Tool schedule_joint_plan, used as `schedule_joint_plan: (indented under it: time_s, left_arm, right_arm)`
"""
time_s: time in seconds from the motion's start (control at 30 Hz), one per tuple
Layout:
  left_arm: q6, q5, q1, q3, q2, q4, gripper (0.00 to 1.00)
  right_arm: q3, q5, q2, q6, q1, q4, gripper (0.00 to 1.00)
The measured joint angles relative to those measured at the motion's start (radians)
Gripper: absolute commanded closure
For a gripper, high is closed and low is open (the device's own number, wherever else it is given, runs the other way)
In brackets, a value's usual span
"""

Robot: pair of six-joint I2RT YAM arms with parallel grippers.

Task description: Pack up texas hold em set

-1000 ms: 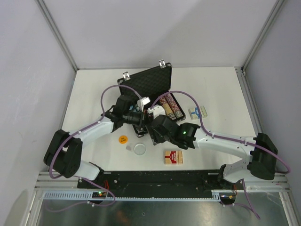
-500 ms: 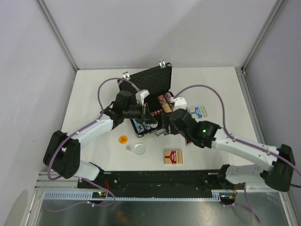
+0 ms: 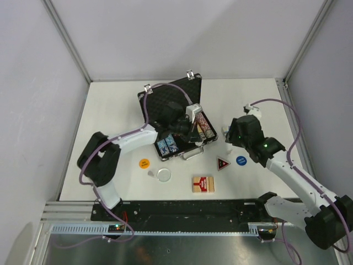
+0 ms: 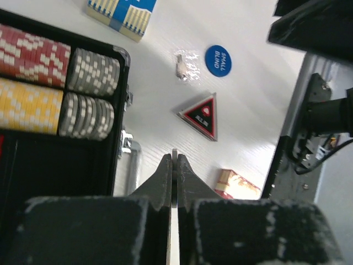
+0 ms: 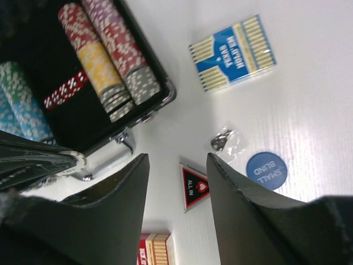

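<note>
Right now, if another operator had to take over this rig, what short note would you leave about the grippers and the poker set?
Left gripper: shut, empty, over the open case.
Right gripper: open, empty, above the table to the right of the case.
Done: chip rows and red dice lie in the case.
Out on the table: blue deck, red deck, red triangle, blue button, orange button, white button, small clear bag.
Left: put these in the case, then close the lid.
</note>
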Motion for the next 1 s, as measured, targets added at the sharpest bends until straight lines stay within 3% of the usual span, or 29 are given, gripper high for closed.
schedule_joint_plan:
  time_s: [0.4, 1.0]
  left_arm:
    - [0.096, -0.075, -0.070, 0.146, 0.211, 0.079, 1.00]
    - [0.200, -0.166, -0.072, 0.178, 0.281, 0.097, 1.00]
  right_arm:
    - [-0.001, -0.155, -0.050, -0.033, -0.222, -0.005, 0.50]
    - [-0.001, -0.301, -0.018, -0.084, -0.300, -0.001, 0.49]
